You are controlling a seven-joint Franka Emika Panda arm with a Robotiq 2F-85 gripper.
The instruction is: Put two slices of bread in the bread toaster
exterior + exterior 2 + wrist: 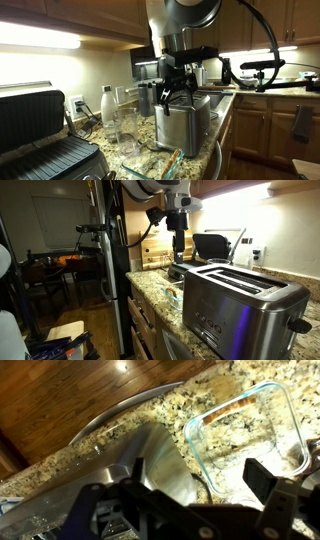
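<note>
The brushed steel toaster stands on the granite counter and fills the near right of an exterior view. Its shiny side shows in the wrist view. My gripper is open and empty. It hangs above the counter beside the toaster, over a clear glass dish. An orange-brown bread slice lies along the dish's far side. I cannot make out a second slice. In both exterior views the gripper is above counter level, between the toaster and the black grill.
A large black ribbed contact grill stands open at one end of the counter. A white bottle and drinking glasses stand by the wall. The counter edge drops to a wooden floor.
</note>
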